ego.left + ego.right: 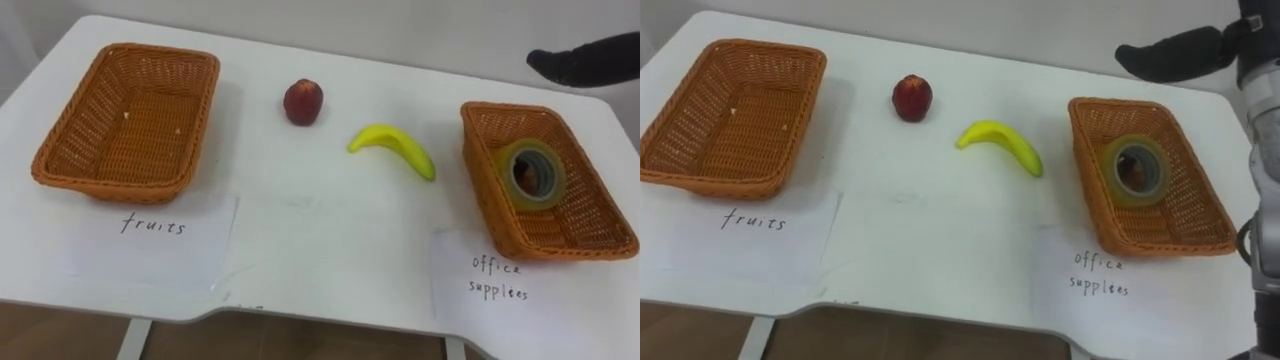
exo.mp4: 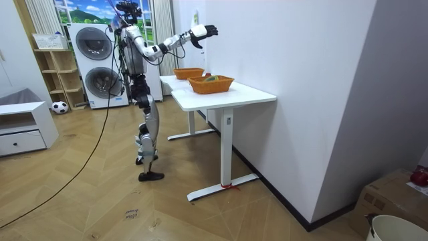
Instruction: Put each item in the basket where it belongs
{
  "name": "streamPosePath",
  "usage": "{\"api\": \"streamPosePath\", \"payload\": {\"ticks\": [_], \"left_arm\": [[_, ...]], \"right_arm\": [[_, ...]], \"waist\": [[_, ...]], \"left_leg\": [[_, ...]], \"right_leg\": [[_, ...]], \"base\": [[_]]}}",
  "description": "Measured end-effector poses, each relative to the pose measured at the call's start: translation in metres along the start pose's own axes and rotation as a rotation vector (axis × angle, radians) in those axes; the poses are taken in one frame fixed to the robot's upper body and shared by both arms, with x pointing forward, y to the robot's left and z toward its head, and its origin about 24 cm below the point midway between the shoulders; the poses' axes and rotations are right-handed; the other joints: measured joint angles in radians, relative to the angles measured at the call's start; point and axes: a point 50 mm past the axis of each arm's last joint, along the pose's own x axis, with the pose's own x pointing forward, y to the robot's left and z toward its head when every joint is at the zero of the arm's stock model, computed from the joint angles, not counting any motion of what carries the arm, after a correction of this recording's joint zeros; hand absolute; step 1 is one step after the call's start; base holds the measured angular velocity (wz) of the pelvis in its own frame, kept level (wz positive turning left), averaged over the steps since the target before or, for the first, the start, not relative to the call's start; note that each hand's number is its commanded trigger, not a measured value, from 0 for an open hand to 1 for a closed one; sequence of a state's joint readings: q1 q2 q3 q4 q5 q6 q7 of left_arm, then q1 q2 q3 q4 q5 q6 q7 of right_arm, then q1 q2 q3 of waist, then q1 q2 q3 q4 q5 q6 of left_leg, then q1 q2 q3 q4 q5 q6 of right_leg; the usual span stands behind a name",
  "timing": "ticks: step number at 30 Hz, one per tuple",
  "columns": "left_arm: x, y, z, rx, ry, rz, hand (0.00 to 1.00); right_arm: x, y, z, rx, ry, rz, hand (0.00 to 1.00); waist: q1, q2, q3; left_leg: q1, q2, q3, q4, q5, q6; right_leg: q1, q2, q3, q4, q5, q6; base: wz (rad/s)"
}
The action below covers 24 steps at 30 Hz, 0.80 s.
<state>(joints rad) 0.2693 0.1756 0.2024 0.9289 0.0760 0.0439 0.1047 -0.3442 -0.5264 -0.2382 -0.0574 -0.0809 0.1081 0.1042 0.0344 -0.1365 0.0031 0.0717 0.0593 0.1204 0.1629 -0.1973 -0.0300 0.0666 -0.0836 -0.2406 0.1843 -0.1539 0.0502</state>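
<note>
The apple [image 1: 303, 102] and banana [image 1: 393, 148] lie apart on the white table [image 1: 330, 240], between the two baskets. The fruit basket [image 1: 75, 130] on the left holds nothing; a paper label [image 1: 150, 240] lies in front of it. A tape roll [image 1: 532, 174] lies in the supplies basket [image 1: 570, 248] on the right, which has its own label [image 1: 490, 285]. The right hand [image 1: 1170, 52] hovers above that basket's far end, fingers straight, holding nothing.
</note>
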Motion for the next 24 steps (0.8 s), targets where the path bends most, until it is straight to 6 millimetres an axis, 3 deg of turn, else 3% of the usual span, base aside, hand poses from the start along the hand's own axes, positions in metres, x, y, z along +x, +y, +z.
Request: {"api": "streamPosePath", "payload": {"ticks": [4, 7, 14, 20, 24], "left_arm": [[0.000, 0.000, 0.001, 0.003, -0.003, 0.001, 0.00], [0.000, 0.001, 0.000, 0.006, 0.000, 0.003, 0.00], [-0.002, 0.004, -0.007, 0.009, 0.026, 0.011, 0.00], [-0.001, 0.009, -0.004, 0.008, 0.028, 0.018, 0.00], [0.000, 0.010, 0.000, 0.008, 0.017, 0.018, 0.00]], "right_arm": [[0.003, 0.006, 0.004, 0.013, -0.015, 0.026, 0.00], [0.003, 0.008, 0.004, 0.034, -0.017, 0.037, 0.00], [0.003, 0.017, 0.002, 0.044, 0.002, 0.083, 0.00], [0.005, 0.020, -0.011, 0.005, 0.079, 0.119, 0.00], [0.006, 0.027, -0.015, 0.004, 0.096, 0.146, 0.00]], "waist": [[0.005, -0.010, -0.0094], [0.027, -0.007, -0.0073], [0.040, -0.003, 0.0006], [0.061, -0.035, -0.0069], [0.072, -0.051, -0.0063]], "left_leg": [[0.006, -0.001, -0.013, 0.002, 0.000, 0.000], [0.014, -0.002, -0.016, 0.003, 0.000, 0.000], [-0.001, -0.003, -0.028, 0.001, 0.000, 0.000], [-0.013, -0.003, -0.038, 0.004, 0.001, -0.001], [-0.018, -0.004, -0.044, 0.007, 0.001, -0.001]], "right_leg": [[0.008, -0.001, -0.012, 0.000, 0.000, 0.000], [0.020, -0.002, -0.013, -0.009, 0.000, 0.000], [0.018, -0.001, -0.035, -0.014, 0.000, 0.000], [0.007, -0.001, -0.040, -0.013, 0.000, 0.000], [0.005, -0.003, -0.048, -0.014, 0.000, 0.000]], "base": [[0.08], [0.00], [0.03], [0.04], [0.04]]}}
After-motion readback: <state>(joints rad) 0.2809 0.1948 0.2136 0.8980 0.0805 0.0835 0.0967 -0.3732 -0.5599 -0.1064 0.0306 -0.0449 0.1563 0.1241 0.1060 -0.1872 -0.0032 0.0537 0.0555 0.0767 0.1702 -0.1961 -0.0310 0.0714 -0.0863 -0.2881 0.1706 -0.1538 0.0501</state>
